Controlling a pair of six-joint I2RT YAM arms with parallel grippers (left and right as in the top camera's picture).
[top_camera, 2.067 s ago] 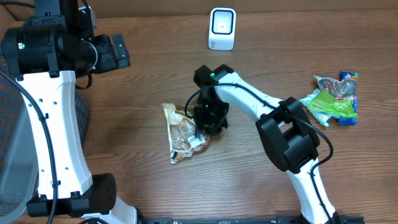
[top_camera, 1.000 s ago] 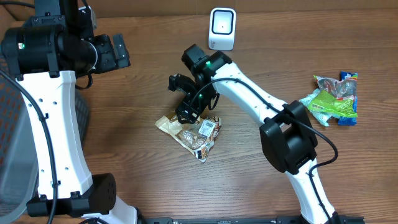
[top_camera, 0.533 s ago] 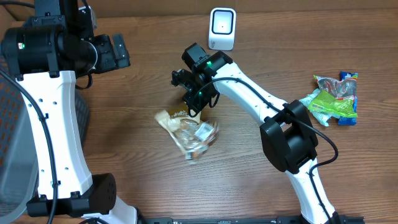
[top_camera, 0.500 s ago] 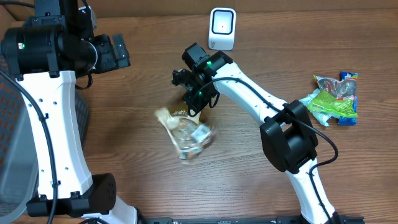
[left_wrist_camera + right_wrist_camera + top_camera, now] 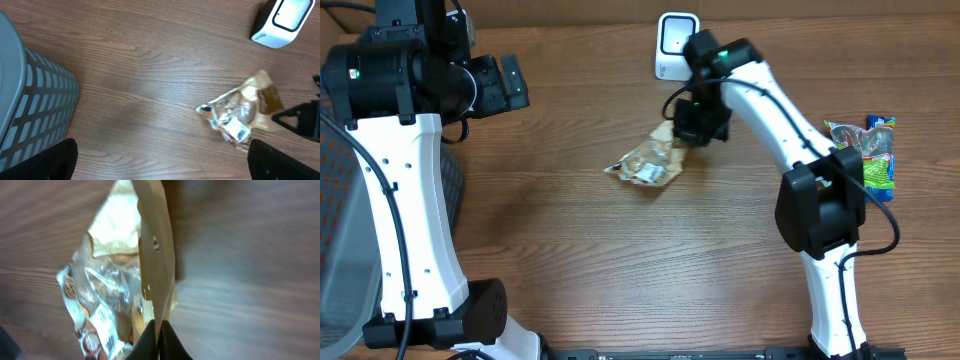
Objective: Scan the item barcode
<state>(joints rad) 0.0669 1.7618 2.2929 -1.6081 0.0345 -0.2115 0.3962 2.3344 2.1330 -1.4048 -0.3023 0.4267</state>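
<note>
Overhead | right arm (image 5: 772, 102) stretched forward; right end effector (image 5: 680, 135) clamps snack bag (image 5: 648, 162)

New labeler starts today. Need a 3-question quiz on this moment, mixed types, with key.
1. True or false: the right gripper is shut on an edge of the snack bag.
2. Pick one. The white scanner stands: A) beyond the bag, on the far side from the robot; B) inside a grey basket; C) directly under the left gripper.
3. Fill in: the spare packets lie on the robot's ____ side, apart from the bag.

Key: 1 true; 2 A; 3 right.
</note>
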